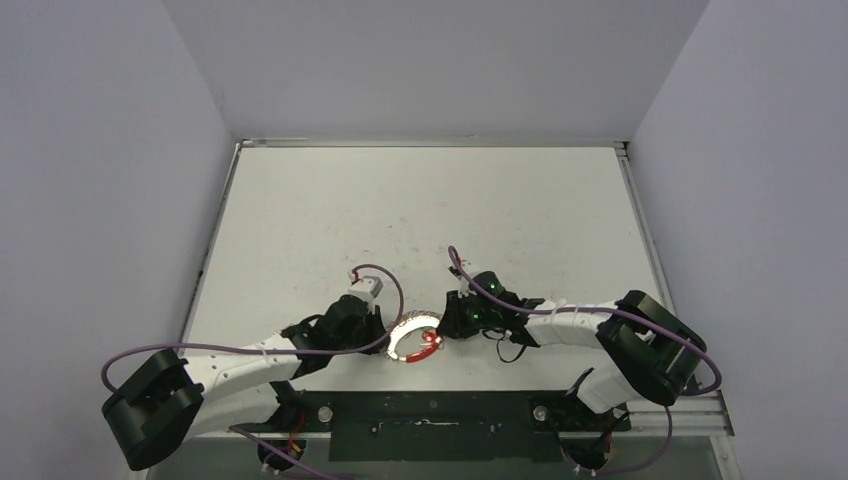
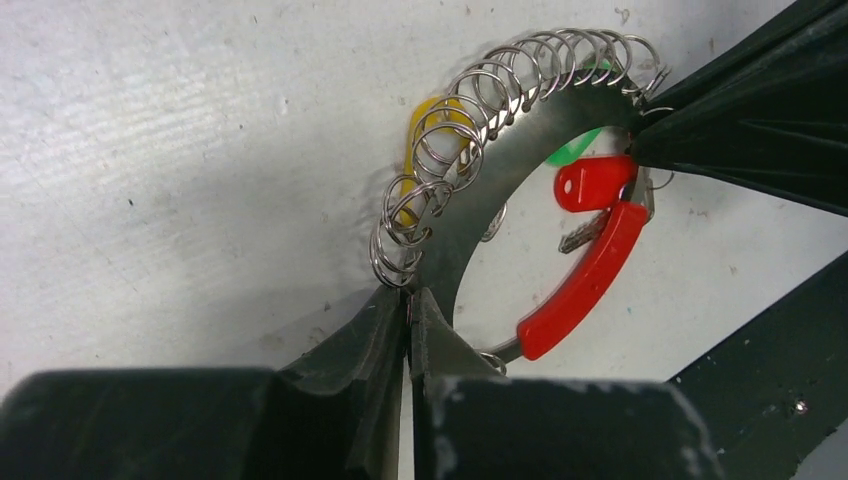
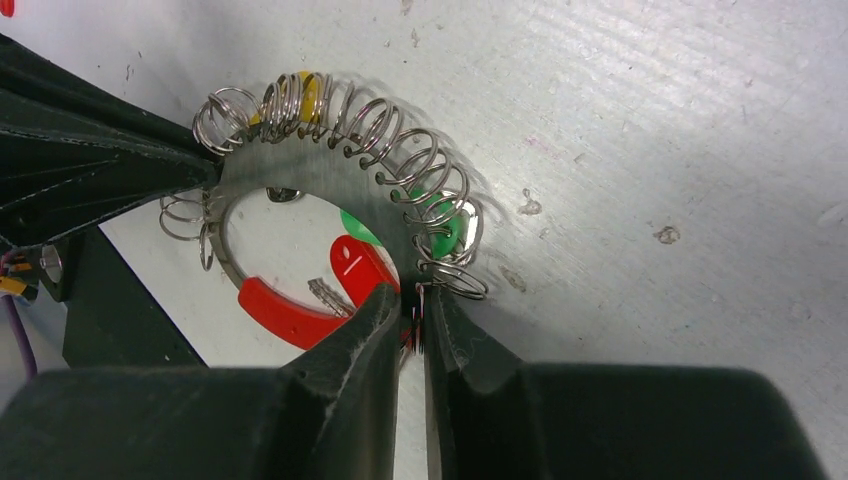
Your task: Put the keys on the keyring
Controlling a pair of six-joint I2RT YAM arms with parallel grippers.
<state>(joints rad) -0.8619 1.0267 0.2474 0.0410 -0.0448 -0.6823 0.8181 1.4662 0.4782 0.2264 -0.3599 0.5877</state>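
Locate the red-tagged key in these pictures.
In the left wrist view, the red-tagged key lies right of centre inside the keyring, beside the right hand, between a green tag above and the ring's red plastic piece below.

One keyring [image 2: 470,215]; three keys [image 2: 595,183], tagged red, green, yellow; two arms [image 1: 240,368].

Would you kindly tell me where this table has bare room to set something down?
The far table, from the back wall down to the arms, is bare. The near middle is crowded: the left pincer and right pincer both grip the keyring there.
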